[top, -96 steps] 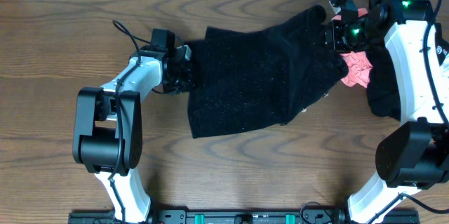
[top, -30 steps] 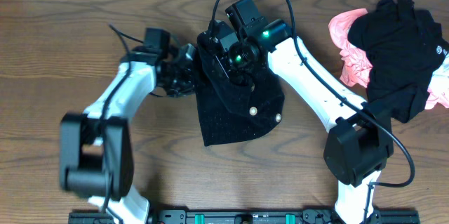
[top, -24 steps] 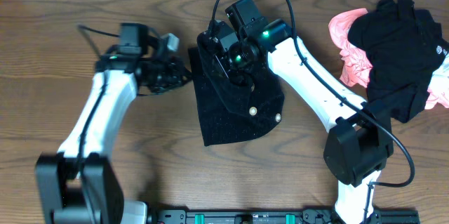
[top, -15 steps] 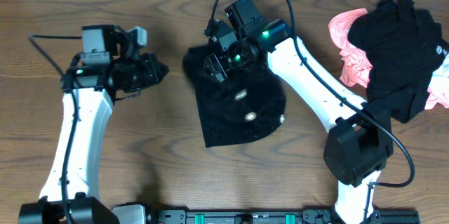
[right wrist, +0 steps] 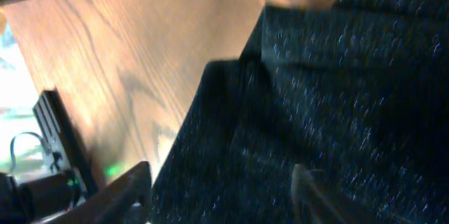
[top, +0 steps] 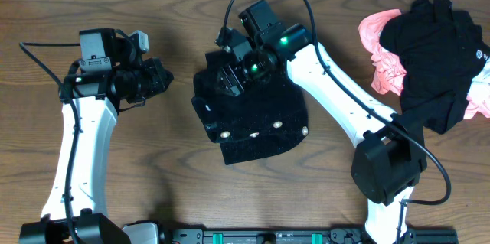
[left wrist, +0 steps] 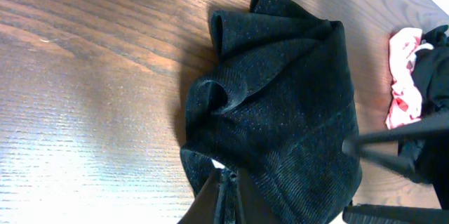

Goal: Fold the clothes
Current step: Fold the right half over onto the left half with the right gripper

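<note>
While the brown wooden table (top: 153,175) carries a pink-and-black heap (top: 429,53) at its right edge, the black knit garment (top: 260,122) lies bunched at centre. The right gripper (top: 230,79) hangs over its upper edge, jaws apart, gripping nothing. The left gripper (top: 164,78), jaws together and empty, has drawn well away from the cloth it touched a second ago

black fuzzy sweater (top: 260,114) glittering with tiny specks, pearly white buttons (top: 278,125) showing, pink cloth (top: 385,73), black shirt (top: 429,53), brown wood-grain table (top: 153,175)
</note>
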Tool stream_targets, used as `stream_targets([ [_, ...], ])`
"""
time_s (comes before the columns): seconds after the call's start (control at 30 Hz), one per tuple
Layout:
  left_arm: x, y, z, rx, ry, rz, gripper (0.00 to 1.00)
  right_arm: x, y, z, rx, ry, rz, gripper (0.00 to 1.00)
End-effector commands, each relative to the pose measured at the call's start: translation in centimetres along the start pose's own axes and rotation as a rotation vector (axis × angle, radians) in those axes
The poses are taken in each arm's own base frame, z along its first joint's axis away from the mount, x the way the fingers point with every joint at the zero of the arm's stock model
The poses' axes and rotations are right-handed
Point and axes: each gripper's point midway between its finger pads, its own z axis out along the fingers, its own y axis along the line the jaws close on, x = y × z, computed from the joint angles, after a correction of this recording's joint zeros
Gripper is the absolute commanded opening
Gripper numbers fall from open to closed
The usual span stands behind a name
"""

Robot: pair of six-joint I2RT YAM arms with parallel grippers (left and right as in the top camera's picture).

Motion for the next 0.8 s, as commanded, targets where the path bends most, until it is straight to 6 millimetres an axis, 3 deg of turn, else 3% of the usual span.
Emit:
stream_targets([
  [0.0, 0.1, 0.3, 0.0, -0.013, 0.003, 0.015, 0.08, 0.1, 1.5, -0.5, -0.024, 0.010, -0.022, 0.50],
  [0.13, -0.3, 0.4, 0.0, -0.016, -0.013, 0.025, 0.08, 2.1, 2.2, 0.7, -0.025, 0.080, -0.023, 0.25],
  [0.27, -0.7, 0.4, -0.1, -0.013, -0.030, 0.031, 0.08, 4.9, 1.8, 2.3, -0.027, 0.156, 0.005, 0.09],
  [0.47, -1.1, 0.8, -0.2, -0.023, -0.047, 0.028, 0.08, 10.5, -1.1, 4.6, 0.038, 0.284, 0.086, 0.06],
  [0.57, -1.2, 1.1, -0.3, -0.041, -0.052, 0.027, 0.08, 12.1, -2.0, 5.4, 0.041, 0.307, 0.109, 0.04],
  [0.77, -1.5, 1.0, -0.3, -0.038, -0.063, 0.033, 0.08, 10.3, -2.1, 4.8, 0.024, 0.248, 0.097, 0.01],
])
